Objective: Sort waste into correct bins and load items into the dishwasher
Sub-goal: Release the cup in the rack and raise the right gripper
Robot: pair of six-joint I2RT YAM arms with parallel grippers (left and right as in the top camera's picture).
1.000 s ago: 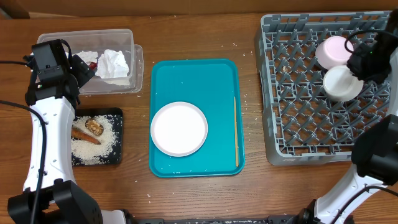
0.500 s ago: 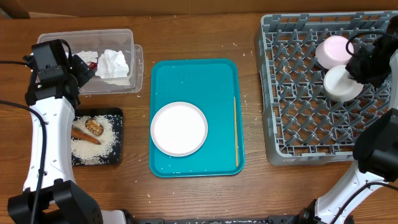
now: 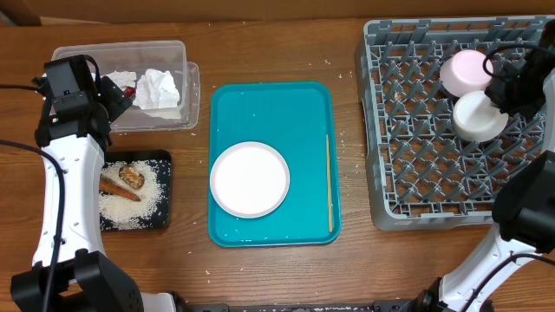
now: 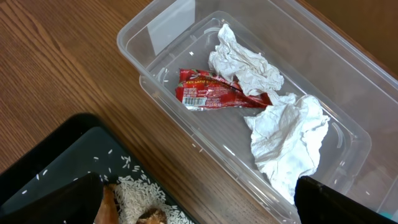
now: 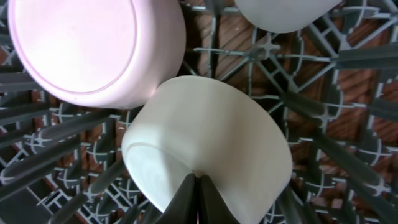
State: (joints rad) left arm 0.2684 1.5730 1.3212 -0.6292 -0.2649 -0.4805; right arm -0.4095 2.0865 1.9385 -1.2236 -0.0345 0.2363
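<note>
My left gripper hangs open over the wood between the black tray and the clear tub. The tub holds crumpled napkins and a red wrapper. Rice, an orange stick and a brown bit lie in the black tray. My right gripper is shut, its tips together against the side of a white bowl tilted in the grey rack, beside a pink-tinted bowl. A white plate rests on the teal tray.
A thin wooden stick lies along the teal tray's right side. Another white dish shows at the top edge of the right wrist view. The rack's upright pegs surround the bowls. Stray rice grains dot the table near the tray.
The right gripper has shifted slightly over the white bowl. The left arm and the other objects have not moved.
</note>
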